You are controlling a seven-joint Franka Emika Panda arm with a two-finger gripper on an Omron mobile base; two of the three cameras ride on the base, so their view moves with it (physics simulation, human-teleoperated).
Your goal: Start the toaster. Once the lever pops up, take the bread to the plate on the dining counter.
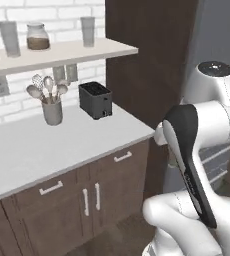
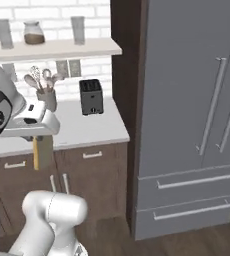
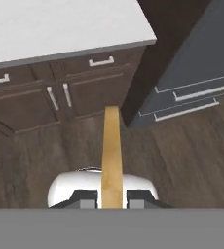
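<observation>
My gripper [image 3: 112,201] is shut on the bread [image 3: 112,155], a thin tan slice seen edge-on that sticks out from between the fingers over the wooden floor. From the right base camera the bread [image 2: 42,152] hangs below the gripper [image 2: 40,139], in front of the cabinet doors and away from the worktop. The toaster [image 1: 95,99] [image 2: 91,96], dark and boxy, stands at the back of the white worktop [image 1: 47,145] near the brick wall, well apart from my hand. The plate and the dining counter are out of view.
A grey utensil holder [image 1: 52,109] stands left of the toaster. A shelf [image 1: 62,52] above carries jars and cups. Brown cabinet doors [image 3: 60,97] run under the worktop. A tall grey fridge [image 2: 197,115] with drawers stands to the right, behind a dark wood panel [image 1: 147,60].
</observation>
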